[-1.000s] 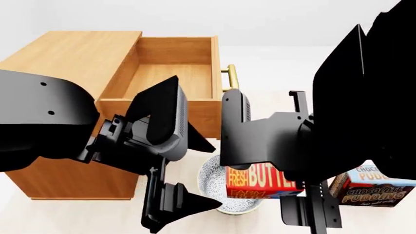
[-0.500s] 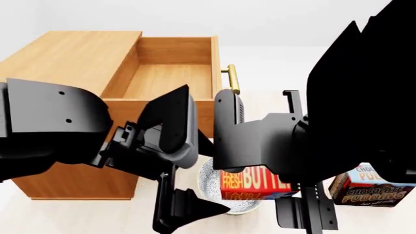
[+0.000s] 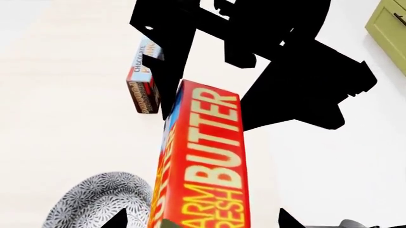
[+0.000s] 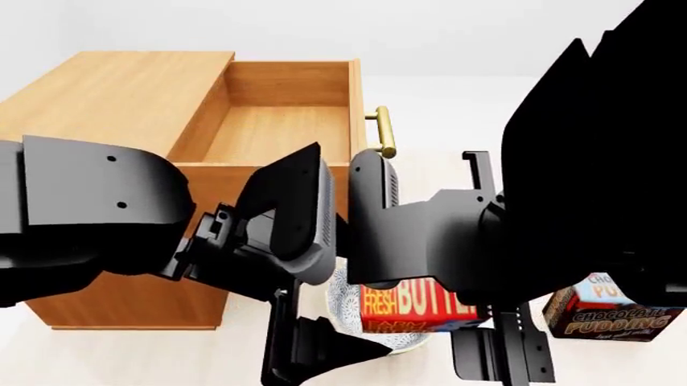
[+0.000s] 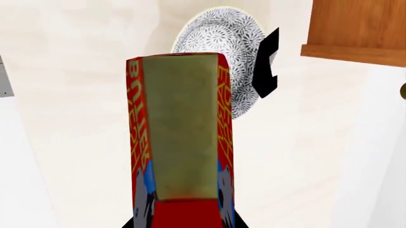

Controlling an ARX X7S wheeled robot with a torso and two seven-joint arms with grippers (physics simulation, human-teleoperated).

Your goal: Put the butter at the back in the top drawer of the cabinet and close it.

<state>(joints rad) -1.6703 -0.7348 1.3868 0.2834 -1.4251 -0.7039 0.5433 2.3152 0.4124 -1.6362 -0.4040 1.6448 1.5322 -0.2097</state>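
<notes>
1. the butter (image 4: 413,304) is hanging clear of the floor in front of the cabinet (image 4: 118,104), just right of and nearer than the open top drawer (image 4: 281,121), with its red lettered face turned toward the near side.
2. the right gripper (image 4: 429,322) is pinching the butter; in the right wrist view the carton (image 5: 179,142) is sitting clamped between the two pads at its near end, its plain olive side facing the camera.
3. the left gripper (image 4: 322,350) is hovering just left of the butter with its fingers spread apart and the butter between their tips.
4. the top drawer is standing pulled out and showing a bare wooden floor, and its brass handle (image 4: 384,133) is sticking out on the right side.
5. a patterned bowl (image 4: 349,310) is lying on the floor just behind and below the butter, partly hidden by both arms.
6. a chocolate pudding box (image 4: 612,314) is standing on the floor to the right of the butter, apart from it.
</notes>
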